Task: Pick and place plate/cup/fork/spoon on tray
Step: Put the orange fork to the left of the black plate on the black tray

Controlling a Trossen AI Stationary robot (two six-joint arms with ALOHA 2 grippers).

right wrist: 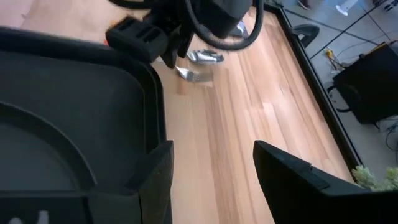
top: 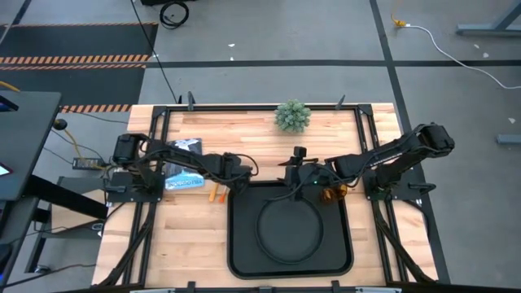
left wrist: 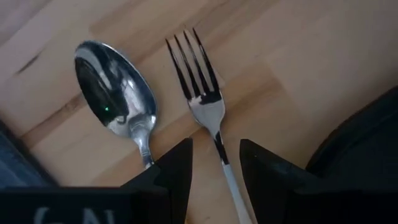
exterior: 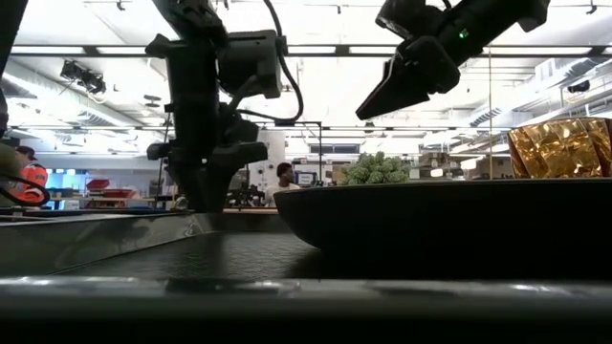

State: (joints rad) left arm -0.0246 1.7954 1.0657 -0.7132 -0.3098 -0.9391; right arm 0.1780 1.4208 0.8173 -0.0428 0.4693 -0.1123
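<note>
Inside, tray (top: 244, 256) holding plate (top: 289, 230), fork (left wrist: 205, 102) handle between left gripper (left wrist: 214, 163) narrowly parted fingers, tines pointing away, spoon (left wrist: 118, 93) parallel beside, right gripper (right wrist: 211, 168) wide, empty.

Both arms are matte black, jointed and draped with looping black cables, a small green light glowing on the right one, each ending in a claw, left claw (left wrist: 214, 168) and right claw (right wrist: 211, 180), of blocky, angular black fingers.

No text, brand, number or sign can be read. The blue-and-white packet (top: 184, 173) at 9 o'clock on the table carries print too small to make out, and pale marks on the left gripper (left wrist: 214, 165) stay illegible.
</note>
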